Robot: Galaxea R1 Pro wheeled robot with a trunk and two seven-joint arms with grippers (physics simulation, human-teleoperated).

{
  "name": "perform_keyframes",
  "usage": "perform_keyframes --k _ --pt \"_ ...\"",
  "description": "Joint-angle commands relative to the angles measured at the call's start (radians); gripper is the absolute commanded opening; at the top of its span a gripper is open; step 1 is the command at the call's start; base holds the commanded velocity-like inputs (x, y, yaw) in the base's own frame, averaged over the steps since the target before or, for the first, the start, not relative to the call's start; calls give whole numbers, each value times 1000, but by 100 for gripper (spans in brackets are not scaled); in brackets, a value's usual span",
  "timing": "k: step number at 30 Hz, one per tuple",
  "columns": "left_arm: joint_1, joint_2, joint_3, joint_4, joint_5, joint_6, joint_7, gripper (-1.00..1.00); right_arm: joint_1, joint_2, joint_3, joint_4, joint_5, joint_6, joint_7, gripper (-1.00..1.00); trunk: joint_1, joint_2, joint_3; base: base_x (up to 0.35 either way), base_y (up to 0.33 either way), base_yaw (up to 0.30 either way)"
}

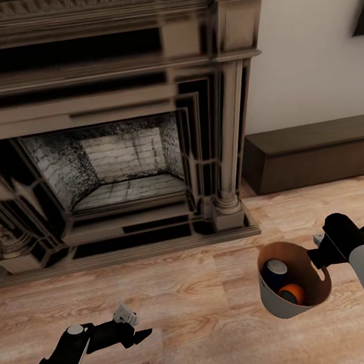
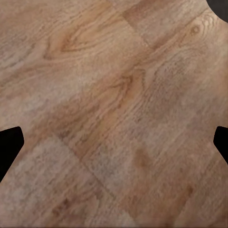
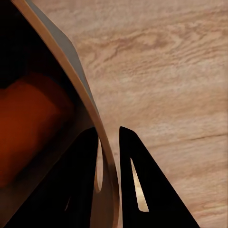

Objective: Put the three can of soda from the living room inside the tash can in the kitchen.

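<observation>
I am in the living room, facing the fireplace [image 1: 114, 157]; the kitchen is out of view. The tash can [image 1: 280, 307], grey outside and coppery inside, hangs tilted above the plank floor. My right gripper [image 1: 320, 254] is shut on its rim, and the right wrist view has the rim wall [image 3: 71, 61] pinched in that right gripper [image 3: 108, 137]. Inside lie a dark blue can of soda [image 1: 273, 271] and an orange can of soda [image 1: 292, 294]. My left gripper [image 1: 136, 324] is open over bare floor, the left gripper [image 2: 114, 142] holding nothing.
The carved fireplace surround stands straight ahead with its base step [image 1: 128, 251] on the floor. A low dark wood bench [image 1: 317, 153] runs along the white wall at the right. Light wood floor [image 1: 191, 285] lies between me and both.
</observation>
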Motion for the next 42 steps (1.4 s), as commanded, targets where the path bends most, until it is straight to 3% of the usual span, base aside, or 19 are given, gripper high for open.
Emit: perform_keyframes --k 1,5,11,32,42 --pt "0 0 0 0 0 0 0 100 -1 0 -2 0 -17 4 3 -100 0 0 -4 0 0 0" --pt "0 0 -1 0 0 0 0 100 -1 0 -1 0 -17 4 3 -100 2 -1 -19 0 0 0" --pt "0 0 -1 0 -1 0 17 100 -1 0 0 0 -17 4 3 -100 2 -1 -19 0 0 0" --pt "0 0 -1 1 -3 0 23 100 2 0 -1 0 -16 4 5 -100 11 -6 -101 0 0 0" --pt "0 0 -1 2 -3 0 29 100 4 -2 -6 0 -21 4 6 -100 11 -6 -101 0 0 0"
